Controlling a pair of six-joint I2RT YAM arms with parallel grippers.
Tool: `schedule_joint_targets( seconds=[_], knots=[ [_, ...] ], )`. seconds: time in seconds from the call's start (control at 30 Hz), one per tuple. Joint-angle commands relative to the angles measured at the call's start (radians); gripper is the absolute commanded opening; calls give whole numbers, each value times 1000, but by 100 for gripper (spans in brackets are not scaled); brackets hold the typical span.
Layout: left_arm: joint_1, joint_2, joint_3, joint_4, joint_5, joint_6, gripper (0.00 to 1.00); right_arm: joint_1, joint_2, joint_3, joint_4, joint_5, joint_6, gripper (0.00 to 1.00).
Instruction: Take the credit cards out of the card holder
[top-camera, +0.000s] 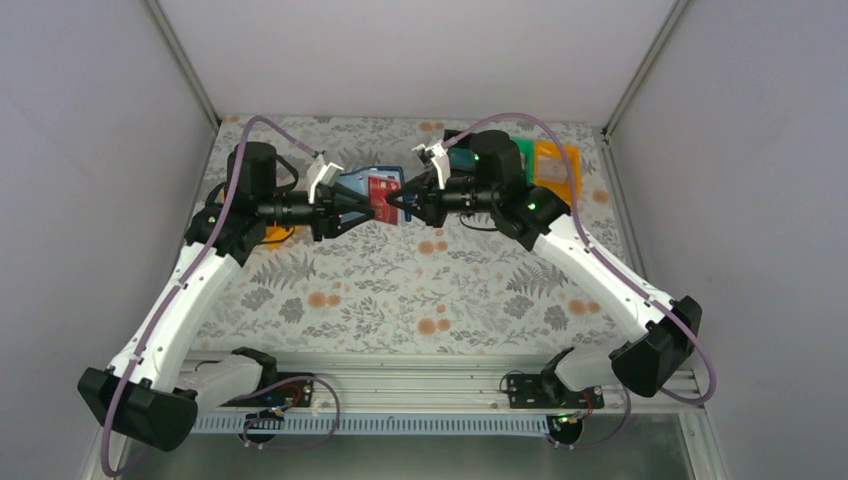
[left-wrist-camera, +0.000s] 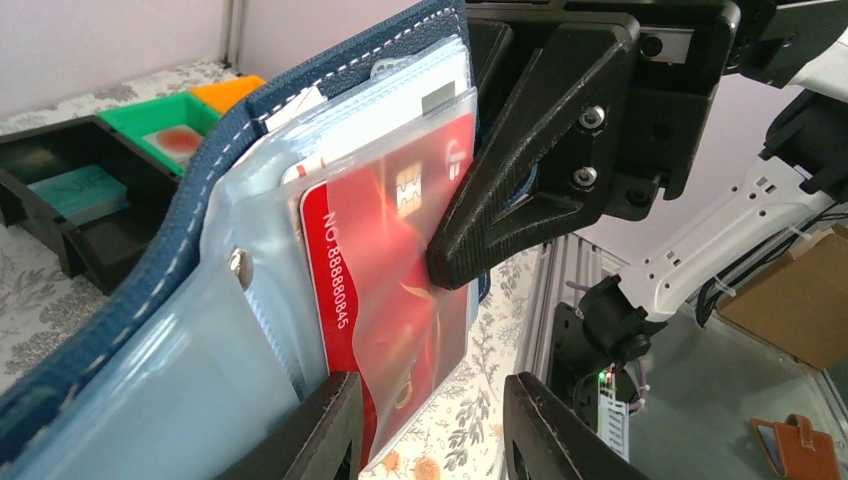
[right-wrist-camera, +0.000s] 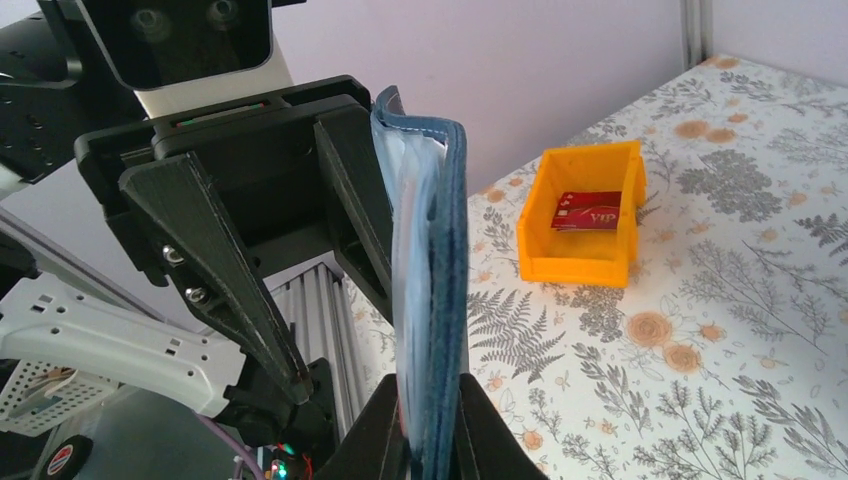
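**Above the table: card holder held on edge**

Between my two arms the navy card holder (left-wrist-camera: 190, 260) stands on edge, with a red card (left-wrist-camera: 390, 290) in its front clear sleeve. My right gripper (right-wrist-camera: 432, 400) pinches its edge. My left gripper (left-wrist-camera: 430, 400) is spread astride the red card. An orange bin (right-wrist-camera: 575, 262) holds a VIP card (right-wrist-camera: 588, 210), and a black bin (left-wrist-camera: 40, 225) holds a teal card (left-wrist-camera: 85, 190).

Right fingers (right-wrist-camera: 372, 440) pinch upright card holder (right-wrist-camera: 432, 300); orange bin (right-wrist-camera: 575, 258) holds a red card (right-wrist-camera: 590, 210).
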Motion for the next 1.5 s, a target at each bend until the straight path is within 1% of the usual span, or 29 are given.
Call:
schedule_joint_targets(
  seconds=[0.0, 0.17, 0.27, 0.37, 0.5, 0.6, 0.63, 0.7, 0.83, 0.9, 1.0, 1.17, 1.2, 1.3, 1.47],
  knots=[
    [10, -27, -15, 23, -43, -5, 37, 15, -37, 40, 59, -136, -41, 4],
    [9, -23, -15, 35, -42, 3, 37, 20, -11, 51, 68, -218, -59, 4],
    [20, -11, -8, 40, -48, 2, 37, 29, -12, 53, 56, -286, -101, 4],
    [42, 4, 8, 50, -28, -1, 40, 29, -22, 53, 23, -336, -151, 4],
    [63, 10, 21, 87, 83, -5, 43, 29, -51, 42, 3, -333, -176, 4],
    [50, 1, 10, 111, 169, 10, 43, 29, -61, 35, 19, -281, -155, 4],
    [24, -6, 13, 94, 150, 45, 42, 29, -60, 35, 33, -274, -144, 4],
    [-34, -22, 16, 81, 116, 84, 36, 29, -52, 25, 73, -273, -115, 4],
    [-48, -25, 2, 147, 135, -10, 19, 29, -24, 43, 88, -279, -110, 4],
    [-47, -19, 16, 154, 143, -13, 17, 29, -19, 51, 79, -270, -115, 4],
    [-50, -8, 25, 180, 179, -37, 19, 29, -12, 52, 60, -229, -118, 4],
    [-55, -2, 16, 212, 205, -85, 21, 29, 17, 56, 62, -57, -51, 4],
    [-54, -3, 13, 221, 205, -104, 19, 29, 28, 61, 66, -19, -35, 4],
    [-54, -5, 11, 239, 201, -133, 3, 28, 59, 80, 74, 20, -1, 4],
    [-36, -16, -28, 244, 204, -177, 2, 29, 83, 75, 80, -35, -9, 4]
  ],
)
